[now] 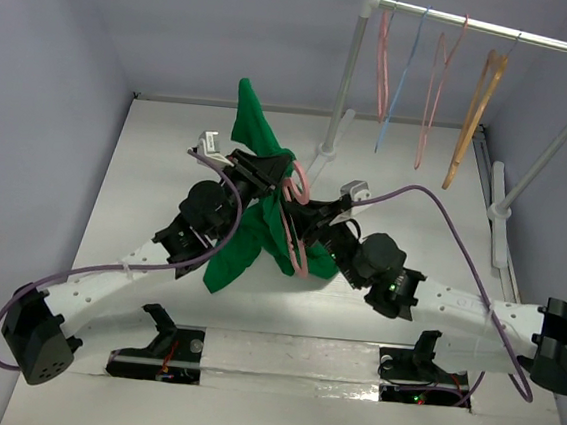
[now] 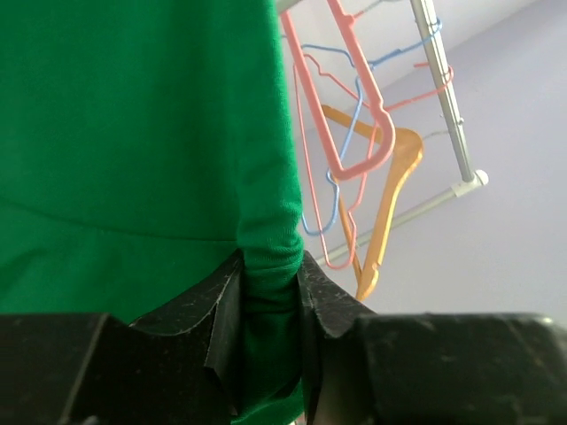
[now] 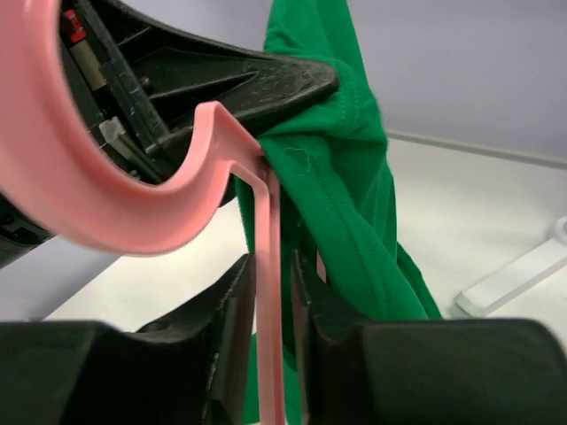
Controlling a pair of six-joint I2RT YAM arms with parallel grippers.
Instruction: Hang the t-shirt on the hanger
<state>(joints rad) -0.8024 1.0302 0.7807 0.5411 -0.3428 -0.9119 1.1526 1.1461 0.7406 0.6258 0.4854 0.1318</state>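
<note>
Hanger axis: in the top view the hanger [image 1: 301, 259] lies roughly far-to-near. Its rounded hook is at the far end and its long body points back toward the arm bases, leaning slightly right.
Hanger look: salmon-pink plastic. In the right wrist view the hanger [image 3: 115, 221] shows a thick, chunky hook curling at the upper left and a thin flat stem dropping straight down.
Hanger place: above the middle of the table [image 1: 149, 149], between the two wrists, with much of its body hidden under green cloth.
Right gripper: the right gripper [image 1: 308, 215] [image 3: 273, 283] is slightly open around the hanger's stem, one finger on each side.
T-shirt axis: the t-shirt [image 1: 247, 229] is bunched into a long strip running far-to-near. A narrow tail points to the far side and a wider mass hangs toward the near edge.
T-shirt look: bright emerald green, plain and soft. In the right wrist view the t-shirt [image 3: 350, 186] shows creases and a stitched seam along a folded edge.
T-shirt place: draped over and beside the hanger, touching its hook.
Left gripper: the left gripper [image 1: 263, 170] [image 2: 270, 279] is clamped on a gathered fold of the t-shirt [image 2: 133, 133], with cloth filling the gap.
Background: a clothes rack [image 1: 502, 31] at the far right carries thin pink hangers [image 1: 383, 61], a blue wire hanger [image 1: 403, 73] and a wooden hanger [image 1: 474, 115], well apart from the grippers.
</note>
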